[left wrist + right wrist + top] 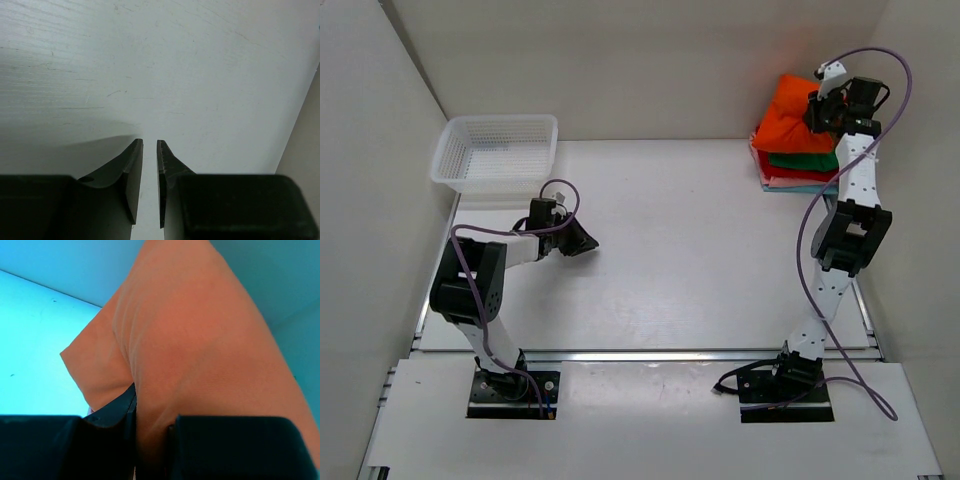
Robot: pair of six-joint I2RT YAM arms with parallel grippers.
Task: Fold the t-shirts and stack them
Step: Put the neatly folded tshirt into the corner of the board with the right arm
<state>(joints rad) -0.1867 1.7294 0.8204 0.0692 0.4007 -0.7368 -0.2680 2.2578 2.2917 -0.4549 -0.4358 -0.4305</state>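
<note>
You are seeing the bright orange t-shirt held bunched up and puffy by the right gripper above the pile of folded t-shirts, green, red, pink and light blue, lying flat in the far right corner.

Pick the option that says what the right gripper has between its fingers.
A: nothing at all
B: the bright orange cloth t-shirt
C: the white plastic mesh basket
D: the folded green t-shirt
B: in the right wrist view, the right gripper is shut on a fold of the bright orange cloth t-shirt, which bulges up from between its fingers.
</note>
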